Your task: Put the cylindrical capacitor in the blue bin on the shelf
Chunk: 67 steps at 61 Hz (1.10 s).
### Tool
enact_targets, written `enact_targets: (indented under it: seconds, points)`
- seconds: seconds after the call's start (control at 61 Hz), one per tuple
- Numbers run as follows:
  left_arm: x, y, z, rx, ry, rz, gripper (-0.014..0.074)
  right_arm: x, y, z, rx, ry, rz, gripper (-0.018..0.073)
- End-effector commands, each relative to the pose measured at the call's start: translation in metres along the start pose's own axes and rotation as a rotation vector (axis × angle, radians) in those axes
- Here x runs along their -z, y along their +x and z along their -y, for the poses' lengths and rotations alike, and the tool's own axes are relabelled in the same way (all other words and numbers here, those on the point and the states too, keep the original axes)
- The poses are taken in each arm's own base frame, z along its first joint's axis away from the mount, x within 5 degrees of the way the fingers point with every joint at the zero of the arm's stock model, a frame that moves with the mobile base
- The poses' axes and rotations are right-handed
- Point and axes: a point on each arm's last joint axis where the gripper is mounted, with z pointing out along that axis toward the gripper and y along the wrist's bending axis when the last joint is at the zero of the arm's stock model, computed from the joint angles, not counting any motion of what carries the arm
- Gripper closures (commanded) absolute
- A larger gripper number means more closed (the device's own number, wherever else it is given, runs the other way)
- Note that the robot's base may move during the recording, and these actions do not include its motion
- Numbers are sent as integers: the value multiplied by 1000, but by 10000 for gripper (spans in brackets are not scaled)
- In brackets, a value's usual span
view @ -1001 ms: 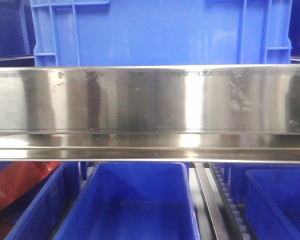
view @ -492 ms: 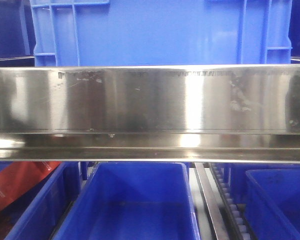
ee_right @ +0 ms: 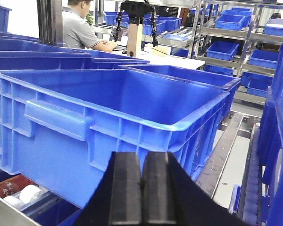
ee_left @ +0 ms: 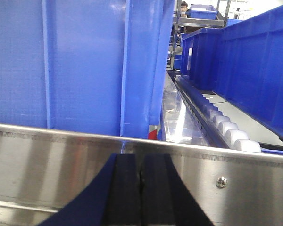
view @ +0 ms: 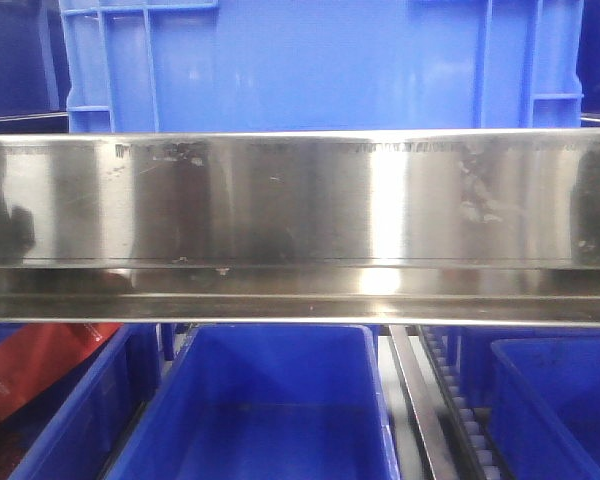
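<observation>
Both the left gripper (ee_left: 141, 188) and the right gripper (ee_right: 141, 188) are pressed together on nothing, the right raised facing the blue bin (ee_right: 108, 117) at 12 o'clock above the shelf (view: 300, 200) rail, presumably staged for a drop, while the cylindrical capacitor is nowhere visible.

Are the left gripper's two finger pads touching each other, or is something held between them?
Touching. The left wrist view shows the left gripper with its black pads pressed together along a thin seam, nothing between them.

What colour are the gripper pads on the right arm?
Black fingertips, pressed together; right wrist view.
</observation>
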Motion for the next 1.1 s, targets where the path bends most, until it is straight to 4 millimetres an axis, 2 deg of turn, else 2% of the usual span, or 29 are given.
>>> enact_targets:
  seconds: [0.0, 0.656, 0.787, 0.919, 1.083]
  points:
    - [1, -2, 0, 3, 2, 22, 708, 1, -1, 0, 6, 2, 23, 721]
    - [1, -2, 0, 3, 2, 22, 708, 1, -1, 0, 6, 2, 24, 721]
    - [1, -2, 0, 3, 2, 22, 708, 1, 2, 5, 8, 71, -9, 721]
    - [1, -2, 0, 3, 2, 22, 708, 4, 14, 16, -3, 229, 2, 721]
    - [1, -2, 0, 3, 2, 22, 708, 18, 48, 23, -61, 413, 60, 721]
